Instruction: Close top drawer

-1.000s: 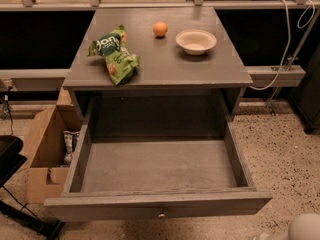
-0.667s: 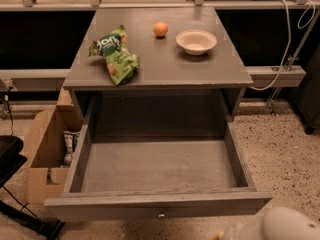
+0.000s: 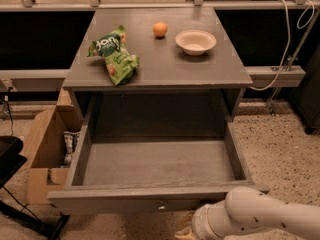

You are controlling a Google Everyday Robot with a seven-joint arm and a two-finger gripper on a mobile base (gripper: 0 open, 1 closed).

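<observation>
The top drawer [image 3: 150, 164] is a wide grey wooden box pulled far out of the grey cabinet; it is empty inside. Its flat front panel [image 3: 100, 200] runs along the bottom of the view, with a small round metal knob [image 3: 161, 206] at its centre. My white arm [image 3: 250, 216] reaches in from the lower right, just below and in front of the front panel. The gripper [image 3: 184, 233] is at the bottom edge, below and right of the knob, mostly cut off.
On the cabinet top [image 3: 165, 64] lie a green snack bag [image 3: 114, 54], an orange [image 3: 160, 29] and a white bowl [image 3: 195, 41]. An open cardboard box [image 3: 47, 149] stands on the floor at left. A black object [image 3: 10, 159] sits at far left. White cables [image 3: 285, 39] hang at right.
My arm has come in from the lower right corner and moved left along the drawer's front panel toward the knob. The drawer has moved in slightly.
</observation>
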